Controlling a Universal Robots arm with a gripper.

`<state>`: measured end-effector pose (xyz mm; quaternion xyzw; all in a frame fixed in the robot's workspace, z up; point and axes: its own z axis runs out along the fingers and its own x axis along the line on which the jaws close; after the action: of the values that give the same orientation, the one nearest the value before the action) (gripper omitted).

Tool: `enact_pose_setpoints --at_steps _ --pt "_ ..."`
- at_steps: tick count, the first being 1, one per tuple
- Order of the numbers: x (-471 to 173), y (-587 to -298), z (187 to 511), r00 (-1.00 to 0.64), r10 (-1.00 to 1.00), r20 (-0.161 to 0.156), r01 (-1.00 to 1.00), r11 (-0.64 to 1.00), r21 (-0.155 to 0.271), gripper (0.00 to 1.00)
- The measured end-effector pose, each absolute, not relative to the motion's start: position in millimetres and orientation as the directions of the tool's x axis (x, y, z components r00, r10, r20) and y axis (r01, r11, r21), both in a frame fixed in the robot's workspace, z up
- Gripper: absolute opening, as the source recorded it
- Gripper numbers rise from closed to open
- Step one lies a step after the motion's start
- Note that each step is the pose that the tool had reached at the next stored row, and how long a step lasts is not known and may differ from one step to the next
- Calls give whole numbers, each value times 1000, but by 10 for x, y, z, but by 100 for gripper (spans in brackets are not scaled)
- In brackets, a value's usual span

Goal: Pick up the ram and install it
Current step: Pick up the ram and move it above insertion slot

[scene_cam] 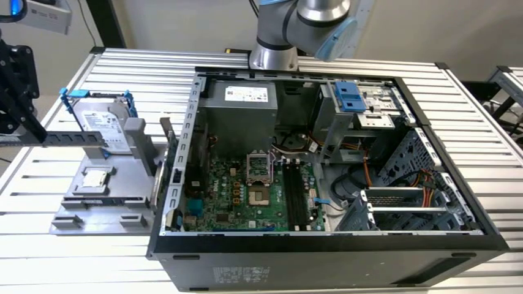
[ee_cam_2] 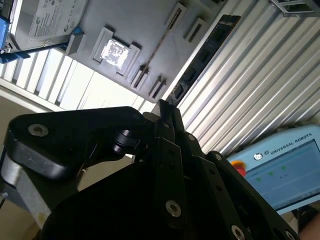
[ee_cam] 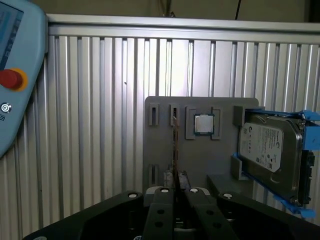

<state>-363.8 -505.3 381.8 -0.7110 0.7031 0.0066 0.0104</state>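
a robotics lab or workshop: a robot arm (scene_cam: 282,37) stands at a ribbed aluminium tabletop (scene_cam: 474,122) that carries an opened computer case (scene_cam: 327,269) and a grey parts fixture (scene_cam: 98,211), with a teach pendant (ee_cam: 15,75) lying nearby.

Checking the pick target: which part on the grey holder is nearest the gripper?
The ram, a thin stick on edge by the gripper; processor and hard drive lie farther.

Ribbed metal table (scene_cam: 73,257): open computer case (scene_cam: 327,269) set on it; grey parts tray (scene_cam: 114,205) laid beside, toward exterior view's left.
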Motion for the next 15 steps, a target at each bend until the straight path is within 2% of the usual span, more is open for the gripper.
enact_pose_setpoints --at_steps 15 --pt "-3462 -5049 3819 11 -1000 -24 -1000 -11 -6 0"
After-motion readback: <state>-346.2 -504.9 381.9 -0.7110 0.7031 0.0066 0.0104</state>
